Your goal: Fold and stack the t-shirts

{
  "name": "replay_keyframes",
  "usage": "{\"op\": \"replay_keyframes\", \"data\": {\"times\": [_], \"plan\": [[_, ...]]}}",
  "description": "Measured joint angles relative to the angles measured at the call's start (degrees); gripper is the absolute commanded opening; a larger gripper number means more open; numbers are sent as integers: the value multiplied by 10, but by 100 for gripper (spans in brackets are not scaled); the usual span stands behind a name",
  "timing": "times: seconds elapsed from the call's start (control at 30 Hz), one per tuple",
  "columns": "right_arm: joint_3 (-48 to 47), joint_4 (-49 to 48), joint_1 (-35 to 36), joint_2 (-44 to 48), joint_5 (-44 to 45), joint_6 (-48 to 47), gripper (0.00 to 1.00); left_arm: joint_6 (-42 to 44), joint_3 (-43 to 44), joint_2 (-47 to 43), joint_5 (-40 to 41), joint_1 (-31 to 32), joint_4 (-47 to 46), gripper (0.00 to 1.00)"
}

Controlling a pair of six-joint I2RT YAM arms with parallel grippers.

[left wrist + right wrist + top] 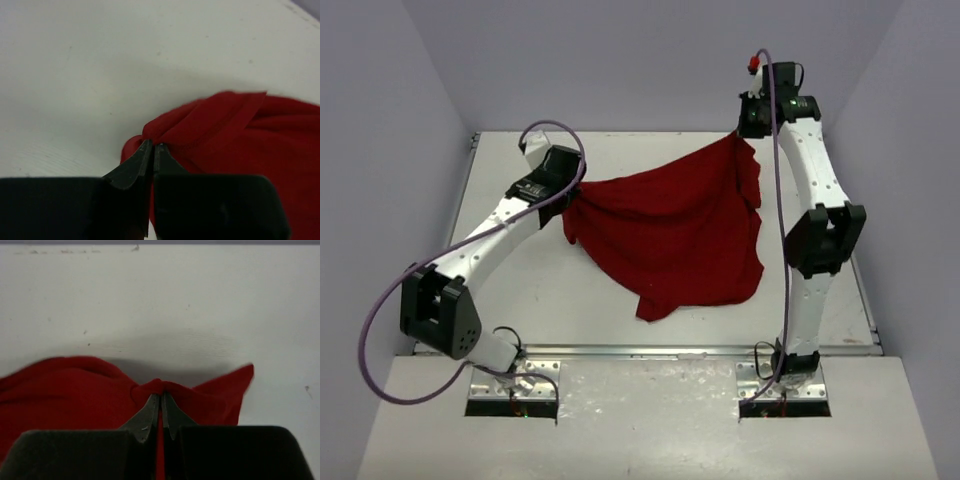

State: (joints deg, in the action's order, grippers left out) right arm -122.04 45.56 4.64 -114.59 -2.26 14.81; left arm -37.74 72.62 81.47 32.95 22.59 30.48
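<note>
Pale table [520,290], red t-shirt [680,235] pinched by left claw [152,146] and right claw [161,395], shape unclear

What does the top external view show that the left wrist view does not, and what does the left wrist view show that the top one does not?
Only the top external view shows the whole red t-shirt stretched between both arms, with the right gripper holding its far right end. Only the left wrist view shows up close that the left gripper has its fingertips shut on a bunched fold of the cloth. Both views show the t-shirt, the left gripper's hold on it, and the pale table.
</note>
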Motion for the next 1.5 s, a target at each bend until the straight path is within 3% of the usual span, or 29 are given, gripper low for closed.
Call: {"op": "replay_keyframes", "data": {"times": [0.03,0.1,0.13,0.2,0.23,0.27,0.3,0.33,0.37,0.47,0.63,0.73,0.83,0.93,1.07,1.2,1.37,1.5], "plan": [[-27,6,0,-44,-11,-5,28,-9,-10,21,0,-15,3,0],[-80,-2,0,-124,-39,-10,42,-25,-24,47,2,-38,2,0],[-90,-12,0,-146,-53,-11,56,-34,-30,57,5,-50,0,0],[-91,-22,0,-173,-78,-5,69,-46,-34,71,4,-73,-8,0],[-88,-23,1,-176,-85,-3,99,-49,-33,81,4,-85,-17,2],[-86,-21,3,-175,-89,3,99,-51,-33,92,0,-99,-27,37],[-83,-22,5,-168,-89,2,99,-49,-31,106,-8,-111,-33,64],[-73,-24,7,-152,-87,3,99,-48,-26,122,-17,-121,-37,88],[-51,-24,10,-128,-84,5,99,-44,-20,137,-26,-127,-43,100],[121,-70,26,28,-75,26,99,-32,16,180,-62,-142,-38,100],[538,-200,78,384,-109,89,99,-61,43,154,-37,-111,18,100],[702,-241,85,495,-142,116,99,-104,-43,58,-7,-78,41,100],[801,-263,82,511,-155,127,99,-138,-174,-33,2,-45,44,100],[856,-260,81,515,-164,128,99,-166,-270,-49,-1,-42,45,94],[891,-271,81,538,-166,132,99,-168,-343,-35,-25,-93,23,86],[924,-293,81,557,-174,137,99,-163,-321,18,-22,-121,-5,80],[938,-293,81,564,-176,137,99,-154,-278,64,-23,-127,-54,64],[939,-301,81,564,-176,137,99,-150,-275,73,-23,-135,-73,38]]}}
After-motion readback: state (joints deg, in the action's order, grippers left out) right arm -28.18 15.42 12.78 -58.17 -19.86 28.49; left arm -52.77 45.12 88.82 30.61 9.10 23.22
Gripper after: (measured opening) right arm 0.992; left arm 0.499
